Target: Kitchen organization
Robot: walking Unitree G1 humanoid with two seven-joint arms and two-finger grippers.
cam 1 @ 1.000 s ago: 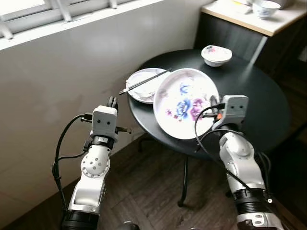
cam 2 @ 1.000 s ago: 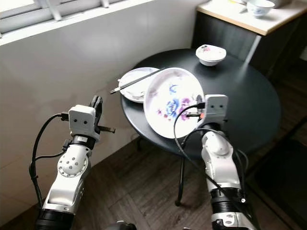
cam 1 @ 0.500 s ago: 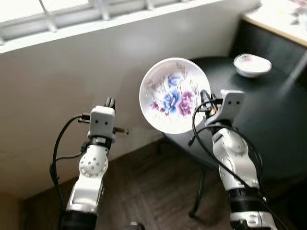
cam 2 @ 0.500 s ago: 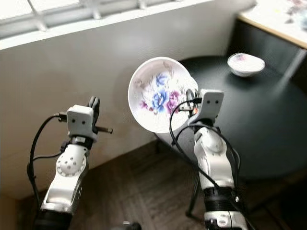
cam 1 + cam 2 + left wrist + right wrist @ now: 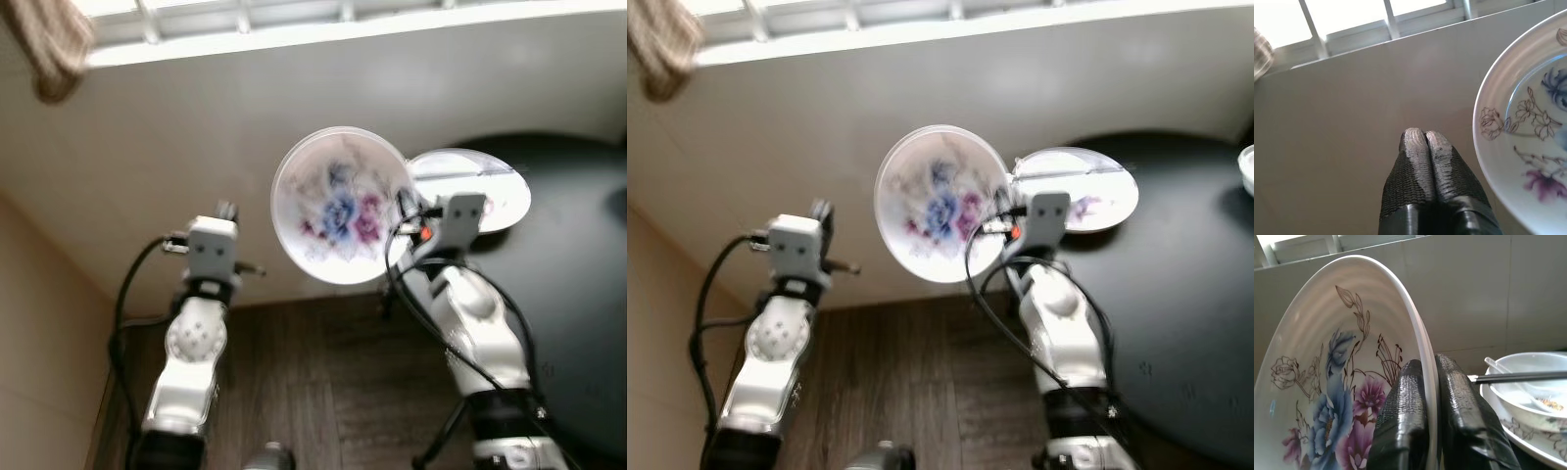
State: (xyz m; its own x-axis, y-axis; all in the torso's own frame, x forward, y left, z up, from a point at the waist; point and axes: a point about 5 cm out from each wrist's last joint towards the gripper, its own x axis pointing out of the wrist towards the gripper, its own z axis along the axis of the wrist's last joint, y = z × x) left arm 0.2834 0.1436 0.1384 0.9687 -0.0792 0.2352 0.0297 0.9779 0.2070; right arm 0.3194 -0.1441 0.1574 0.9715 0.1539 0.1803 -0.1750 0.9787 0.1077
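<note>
Beside the round black bench (image 5: 588,323), the right claw (image 5: 1430,396) pinches the rim of a large white plate painted with blue and purple flowers (image 5: 338,208), held tilted on edge before the pale wall (image 5: 176,127). Behind that plate, near the bench's edge, sits a white dish (image 5: 490,186) with black chopsticks (image 5: 1520,377) across it. The left claw (image 5: 1425,142) hovers nearby, fingers pressed together, empty.

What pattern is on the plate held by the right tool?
Blue and purple flowers on the white plate; right wrist view.
</note>
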